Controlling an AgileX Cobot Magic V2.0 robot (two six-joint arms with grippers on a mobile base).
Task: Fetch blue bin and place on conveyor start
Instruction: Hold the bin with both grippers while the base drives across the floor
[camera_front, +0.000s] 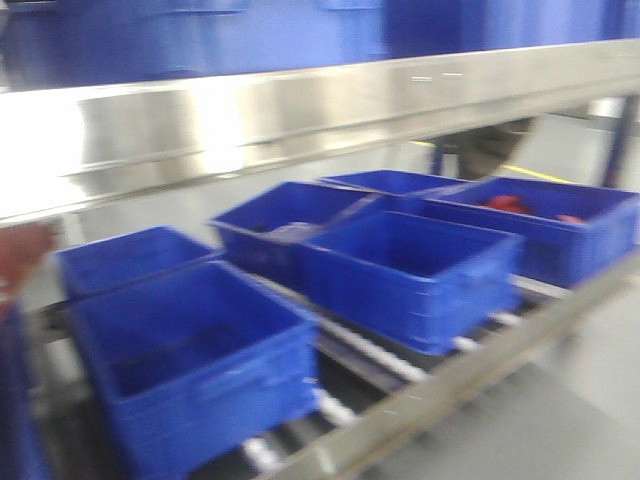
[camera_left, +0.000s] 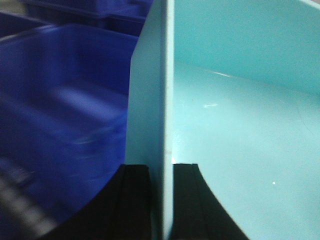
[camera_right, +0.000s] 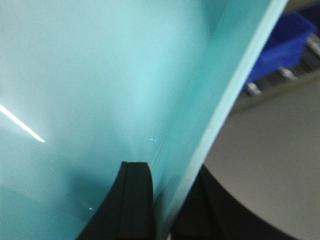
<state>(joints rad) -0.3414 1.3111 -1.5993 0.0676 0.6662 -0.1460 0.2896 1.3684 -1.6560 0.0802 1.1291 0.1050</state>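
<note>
1. left gripper (camera_left: 161, 167): two matte black fingers (camera_left: 132, 205) with flat, squared-off tips.
2. the outer edge of each finger flares outward in a smooth curve toward the base.
3. thin lengthwise grooves run down the inner strip of both fingers.
4. right gripper (camera_right: 167, 172): same black build; the nearer finger has a squared tip and one lengthwise groove.
5. its other finger shows only as a dark, curved, blurred shape.

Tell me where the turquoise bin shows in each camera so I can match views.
Front view: not in it; only dark blue bins above and under the steel rail.
Left wrist: the turquoise bin fills the right half, its wall nipped in the left pincer.
Right wrist: it fills left and centre, rim nipped in the right pincer.
Shared landmark: the dark blue bins: left side for left wrist, top right for right wrist.
</note>
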